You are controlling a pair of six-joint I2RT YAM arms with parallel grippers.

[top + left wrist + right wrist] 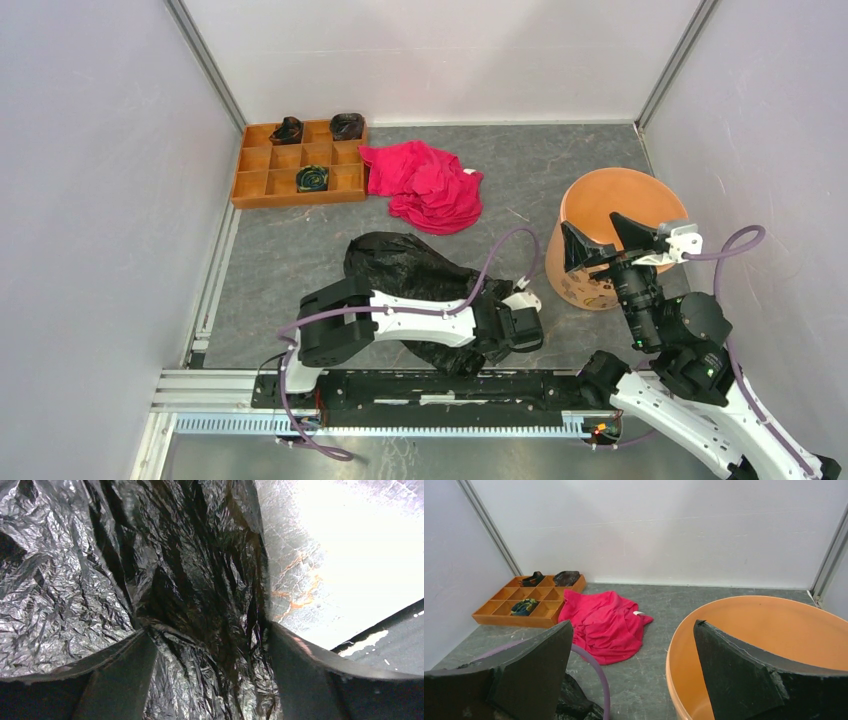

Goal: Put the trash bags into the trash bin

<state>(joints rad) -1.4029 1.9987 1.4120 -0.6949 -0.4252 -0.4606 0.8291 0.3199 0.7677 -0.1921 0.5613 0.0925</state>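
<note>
The black wrinkled trash bag (405, 265) lies crumpled on the grey floor, partly under my left arm. My left gripper (515, 325) is low at the bag's right end. In the left wrist view its jaws (208, 630) stand apart with bag film (200, 580) bunched between and around the fingers. The light-orange trash bin (575, 285) stands upright at the right. My right gripper (590, 222) is open and empty, hovering over the bin's near-left rim. In the right wrist view (633, 625) the bin (774, 625) is at the right and a bag corner (569, 700) at the bottom left.
A red-pink cloth (425, 185) lies on the floor behind the bag and shows in the right wrist view (604, 625). A flat orange compartment tray (265, 185) with small dark items sits at the back left. White walls close in three sides. A purple cable (500, 250) arcs over the bag.
</note>
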